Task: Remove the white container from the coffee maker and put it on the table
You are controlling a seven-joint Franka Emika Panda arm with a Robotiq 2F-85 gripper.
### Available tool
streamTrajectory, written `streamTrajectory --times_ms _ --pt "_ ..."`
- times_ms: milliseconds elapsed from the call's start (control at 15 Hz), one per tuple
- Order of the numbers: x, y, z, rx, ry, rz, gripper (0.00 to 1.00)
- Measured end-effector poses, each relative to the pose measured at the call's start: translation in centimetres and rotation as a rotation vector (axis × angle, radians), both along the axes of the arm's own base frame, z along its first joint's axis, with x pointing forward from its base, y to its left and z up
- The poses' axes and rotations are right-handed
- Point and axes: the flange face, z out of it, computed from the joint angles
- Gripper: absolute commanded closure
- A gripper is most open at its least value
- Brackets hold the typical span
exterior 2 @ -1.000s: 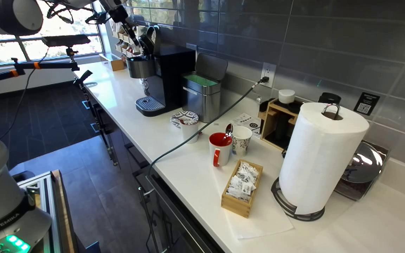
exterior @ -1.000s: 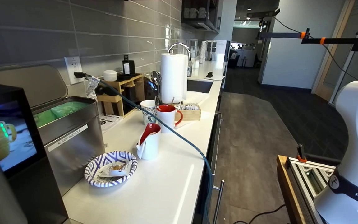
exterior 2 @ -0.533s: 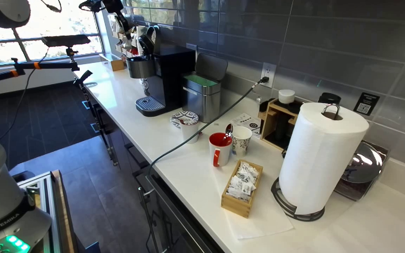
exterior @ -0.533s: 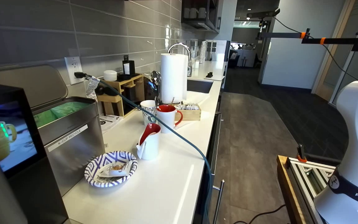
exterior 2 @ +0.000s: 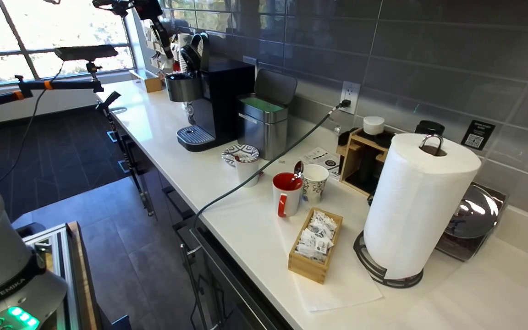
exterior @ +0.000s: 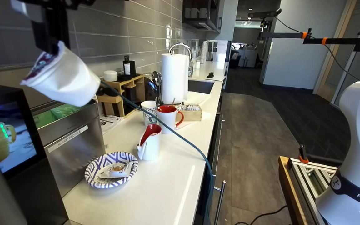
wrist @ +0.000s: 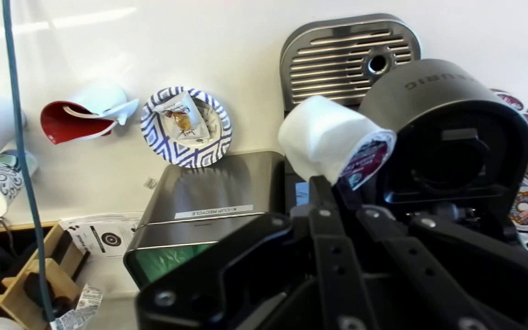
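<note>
Gripper (wrist: 335, 187): we find it closed on the white container (wrist: 321, 130), the two fingers (wrist: 322, 195) nearly together and their tips pinching the rim. The container lies directly at the fingertips and juts out ahead of them, so that most of its body shows past the black fingers. In the wrist view its base points up and to the left of the tips, its lid down and to the right. In an exterior view we see the container (exterior: 70, 81) hanging in the air beneath the gripper, tipped well over, apart from the table (exterior: 155, 193).

Appearance: we record a plain white cup, tapering from a wide rim to a narrower base, its wall faintly creased. The lid is dark purplish red with pale and green print, too blurred for us to read; a pale rim runs around it.

Surroundings, taken from the gripper: in the wrist view the head of the coffee maker (wrist: 410, 101) is just to the right of the container. The metal bin (wrist: 218, 183) is to the left of the fingers, with the patterned bowl (wrist: 225, 123) past it and a red-lined mug (wrist: 108, 98) farther left. In an exterior view we have the gripper (exterior 2: 167, 52) higher than the coffee maker's head; the container is too hard to make out there.
</note>
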Motion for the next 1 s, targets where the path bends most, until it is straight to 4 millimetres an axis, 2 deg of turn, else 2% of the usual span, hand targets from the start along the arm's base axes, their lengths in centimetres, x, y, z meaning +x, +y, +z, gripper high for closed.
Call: streamTrajectory --times_ms 200,267,533,667,1000 --pt "-0.9 -0.4 0.0 -0.008 0.001 0.001 0.95" --pt "-0.9 -0.5 -0.1 -0.009 0.002 0.001 0.99" --pt "-0.3 -1.2 -0.5 -0.006 0.013 -0.015 0.99" --pt "1.0 -3.6 -1.1 0.012 0.043 -0.063 0.99" --pt "4.2 -13.6 -3.5 0.088 0.142 -0.117 0.99"
